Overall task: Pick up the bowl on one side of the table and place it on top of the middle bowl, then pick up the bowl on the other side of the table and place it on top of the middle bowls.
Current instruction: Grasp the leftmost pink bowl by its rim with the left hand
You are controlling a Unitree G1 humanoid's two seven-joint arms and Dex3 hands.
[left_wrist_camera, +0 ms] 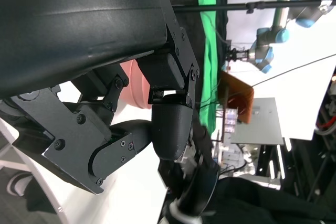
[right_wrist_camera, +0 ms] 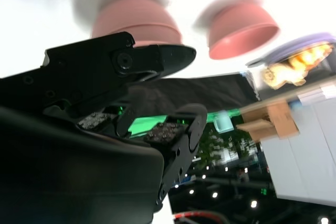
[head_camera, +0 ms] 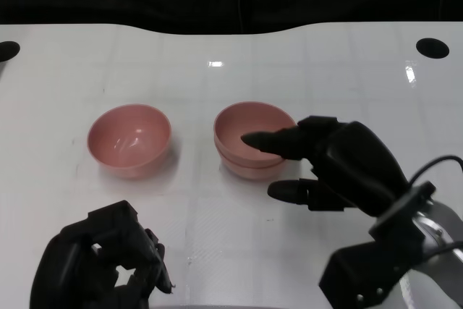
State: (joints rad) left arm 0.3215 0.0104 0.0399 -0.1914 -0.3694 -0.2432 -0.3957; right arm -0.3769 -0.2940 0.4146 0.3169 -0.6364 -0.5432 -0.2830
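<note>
On the white table (head_camera: 239, 48), seen from the head view, the middle stack (head_camera: 251, 139) already reads as two pink bowls nested, one rim showing just under the other. The lone pink bowl (head_camera: 130, 139) sits apart from the stack on the robot's left side, upright and untouched. The right hand (head_camera: 333, 161) hangs just beside the stack, fingers spread with nothing between them; its upper fingertip reaches over the stack's near rim and may be brushing it, I cannot tell. The left hand (head_camera: 101, 265) is nearer the robot than the lone bowl, fingers curled in on nothing.

From the left wrist view, the left hand's dark shell and fingers fill most of the picture; a patch of pink from the middle stack (left_wrist_camera: 134, 87) shows past them, with no contact.

From the right wrist view, blurred, both the stack (right_wrist_camera: 137, 22) and the lone bowl (right_wrist_camera: 241, 30) show beyond the right hand's fingers (right_wrist_camera: 173, 135), which stand apart and hold nothing.

The worry here, as I judge it: that finger over the stack's rim could catch on it and tip or drag the top bowl as the right hand leaves. Then the left hand, curled as it is, must open before it meets the lone bowl, or it will shove it toward the stack rather than grasp it.
</note>
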